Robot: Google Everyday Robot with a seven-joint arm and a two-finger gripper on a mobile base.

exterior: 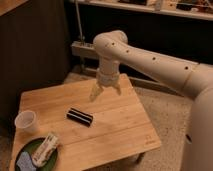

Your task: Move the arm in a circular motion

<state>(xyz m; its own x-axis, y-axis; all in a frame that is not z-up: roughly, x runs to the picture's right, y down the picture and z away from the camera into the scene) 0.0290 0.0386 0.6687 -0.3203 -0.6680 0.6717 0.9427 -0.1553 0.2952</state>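
Arm (pixel 165 65) fills the right side, closest to the lens; it reaches in from the right and bends at the wrist so the end effector (pixel 106 92) points straight down. End effector is released: the two fingers (pixel 94 93) are splayed with nothing between them. It hangs over the far half of the wooden counter (pixel 125 125), clear of the surface.

Everything else sits on the near side of the end effector:
- green plate (pixel 21 148), well off to its near left at the counter corner
- black box (pixel 80 116), nearly under it, just nearer and a bit left
- clear plastic cup (pixel 26 121), far left of it, beside the plate
- wrapped snack (pixel 45 148) on the plate
- blue sponge-like piece (pixel 24 162), also on the plate

Step, my read: free-air circle, no grasp needed. One frame can't say where on the loop it is. The next move calls for sweeping at the current height so the fingertips pass above the box, and for keeping the radius inside the counter edges.

Hard to see:
- arm base is cut off at right
- plate and blue piece are clipped at the bottom edge
- snack label is unreadable
- the box may be a case, can't tell
- background is too dark to sort out
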